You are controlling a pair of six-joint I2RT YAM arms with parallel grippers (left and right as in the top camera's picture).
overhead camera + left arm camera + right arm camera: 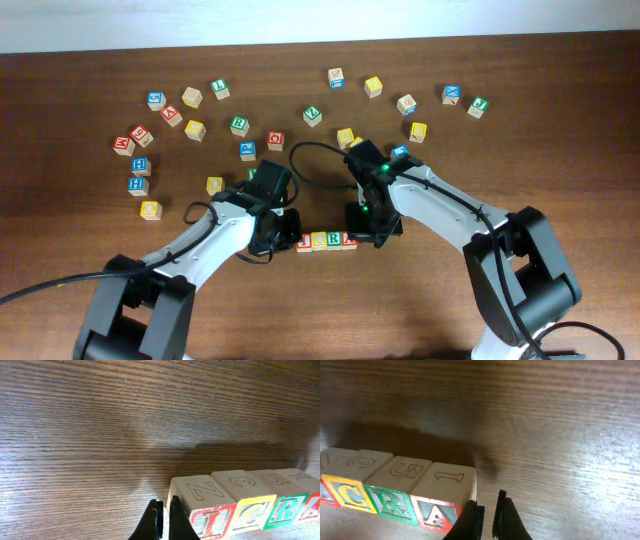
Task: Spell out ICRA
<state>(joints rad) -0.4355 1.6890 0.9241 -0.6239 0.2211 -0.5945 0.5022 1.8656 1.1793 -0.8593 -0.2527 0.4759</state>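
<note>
The ICRA row is seen laid parallel to the near edge of the bench, midway between its sides. It is bracketed end-on by the left gripper beside the I block and the right gripper beside the A block, both pinched closed and empty.

Pale matt wooden blocks, painted faces; dark grained wood table

Red I, yellow C, green R, red A blocks.

Block row fronts I, C, R, A; tops of C, R, A: 3, 5, 1.
</note>
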